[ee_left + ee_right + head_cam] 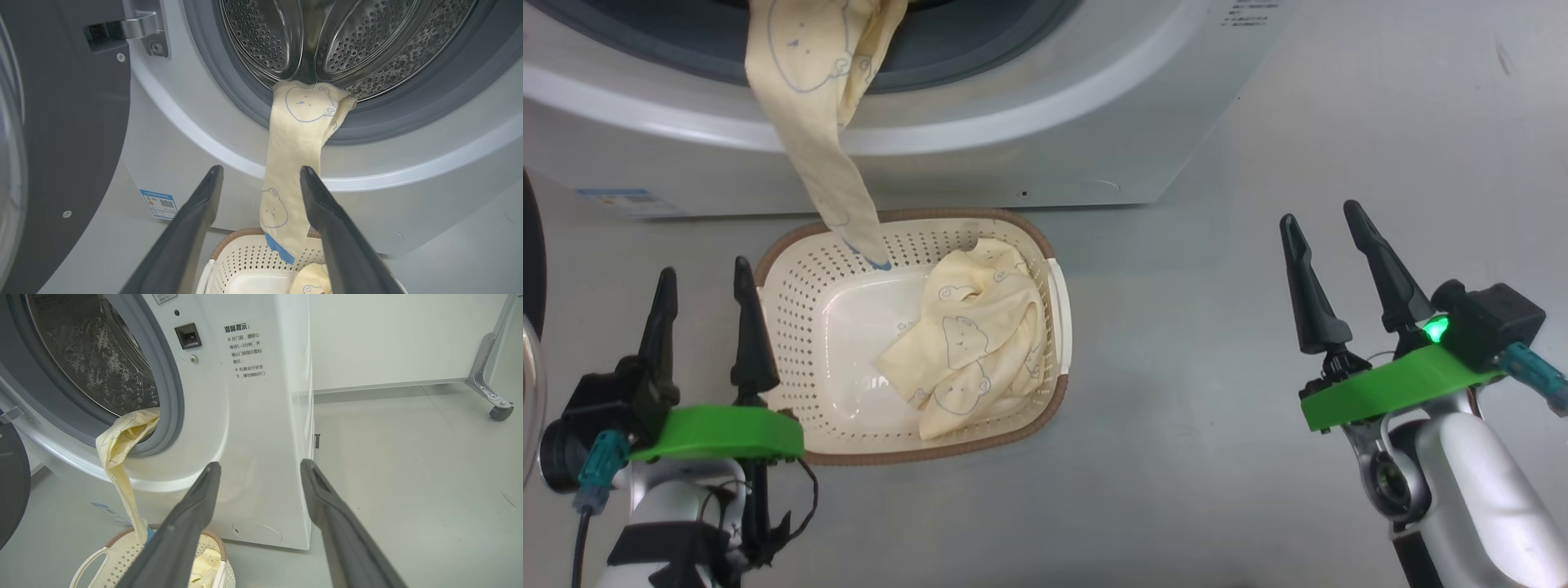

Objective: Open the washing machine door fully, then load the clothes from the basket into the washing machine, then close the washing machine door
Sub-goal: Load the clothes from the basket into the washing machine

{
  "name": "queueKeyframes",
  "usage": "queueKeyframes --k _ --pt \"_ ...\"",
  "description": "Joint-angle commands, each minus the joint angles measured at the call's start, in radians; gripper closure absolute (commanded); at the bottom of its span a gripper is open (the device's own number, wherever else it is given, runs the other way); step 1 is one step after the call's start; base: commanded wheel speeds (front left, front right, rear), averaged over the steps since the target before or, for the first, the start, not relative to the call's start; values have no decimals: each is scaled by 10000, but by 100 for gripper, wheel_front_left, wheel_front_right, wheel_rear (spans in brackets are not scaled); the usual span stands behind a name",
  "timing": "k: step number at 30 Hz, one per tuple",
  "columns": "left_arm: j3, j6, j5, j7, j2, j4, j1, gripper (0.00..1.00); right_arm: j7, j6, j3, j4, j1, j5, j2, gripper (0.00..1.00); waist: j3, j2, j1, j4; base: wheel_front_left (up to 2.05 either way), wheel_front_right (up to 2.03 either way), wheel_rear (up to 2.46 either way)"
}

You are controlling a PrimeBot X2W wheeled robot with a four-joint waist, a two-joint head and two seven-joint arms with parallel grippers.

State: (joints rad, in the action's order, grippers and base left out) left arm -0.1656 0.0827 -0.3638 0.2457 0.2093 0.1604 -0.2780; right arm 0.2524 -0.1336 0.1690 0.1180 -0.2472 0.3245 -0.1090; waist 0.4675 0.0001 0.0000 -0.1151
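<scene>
The left gripper (705, 269) has its two dark fingers spread wide with nothing between them. It is held in the air near the left side of the basket (792, 343), and its inner finger is higher than the brown rim. The right gripper (1320, 212) is also spread and empty. It is well apart from the basket, over the grey floor (1217, 457) to the right of the washing machine (1013, 155).

The cream perforated basket stands on the floor close against the machine's white front. A crumpled garment (972, 335), pale yellow with bear outlines, lies in the basket's right half, bunched against the right wall. The left part of the smooth bottom is bare.

A second piece, the hanging garment (294, 155), drapes out of the mouth of the steel drum (261, 36). Its upper end lies folded over the grey gasket (233, 85) at the lower lip. The rest runs down the machine's front, and its blue patch (280, 249) dips just inside the basket's far rim. How much of this garment lies inside the drum cannot be told.

The washing machine door (73, 122) is swung open to the left, with its dark inner face turned toward the left wrist view.
</scene>
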Motion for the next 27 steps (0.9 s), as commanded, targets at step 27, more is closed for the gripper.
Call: queueKeyframes --k 27 --pt "-69 -310 152 -612 788 650 -2532 0 94 29 386 -245 -219 66 -41 0 588 -1 0 -566 0 0 0"
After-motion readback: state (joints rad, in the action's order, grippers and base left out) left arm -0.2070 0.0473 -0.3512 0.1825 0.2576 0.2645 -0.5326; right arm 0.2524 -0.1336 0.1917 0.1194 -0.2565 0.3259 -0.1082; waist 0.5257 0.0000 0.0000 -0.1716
